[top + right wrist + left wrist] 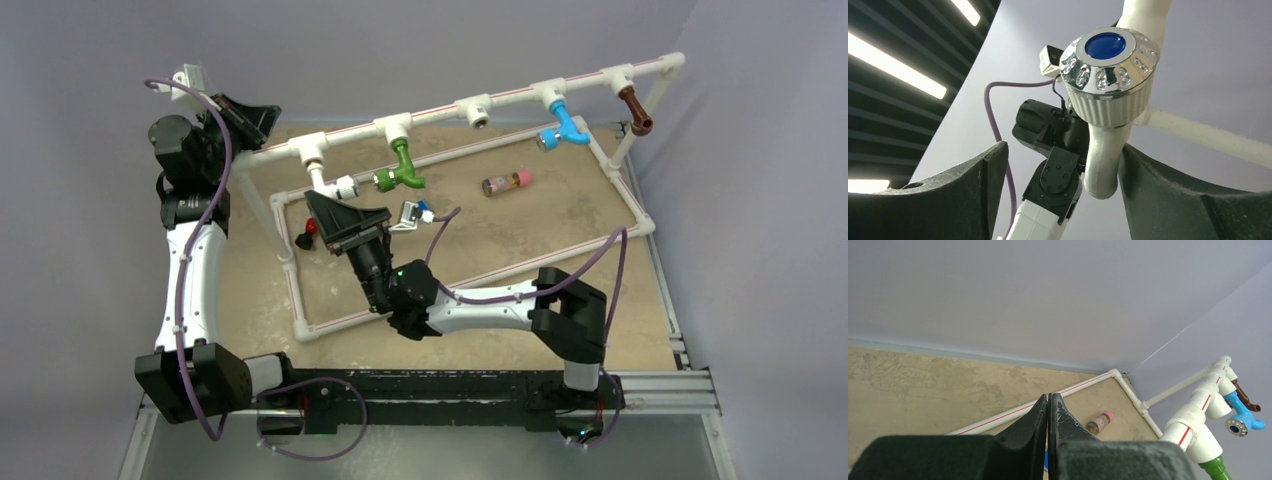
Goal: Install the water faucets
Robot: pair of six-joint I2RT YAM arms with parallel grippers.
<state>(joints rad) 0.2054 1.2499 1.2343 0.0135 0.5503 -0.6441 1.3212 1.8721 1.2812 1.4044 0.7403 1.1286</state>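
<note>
Right jaws stand wide: right gripper (1063, 165) straddles the white faucet (1105, 100), hanging at the leftmost tee (310, 152), stem off-centre. Recommend centring before closing, then turning squarely to avoid cross-threading. Left gripper (1048, 402) pinched together, empty.

You had a tan, mottled tabletop (560, 215) carrying the white pipe frame's base (340, 319) and a pink-capped bottle (506, 182) on its side.

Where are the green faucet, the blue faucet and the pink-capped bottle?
Green faucet (404, 165): top external view, bent body.
Blue faucet (568, 127): top external view, bent body.
Pink-capped bottle (506, 182): top external view, its middle.
</note>
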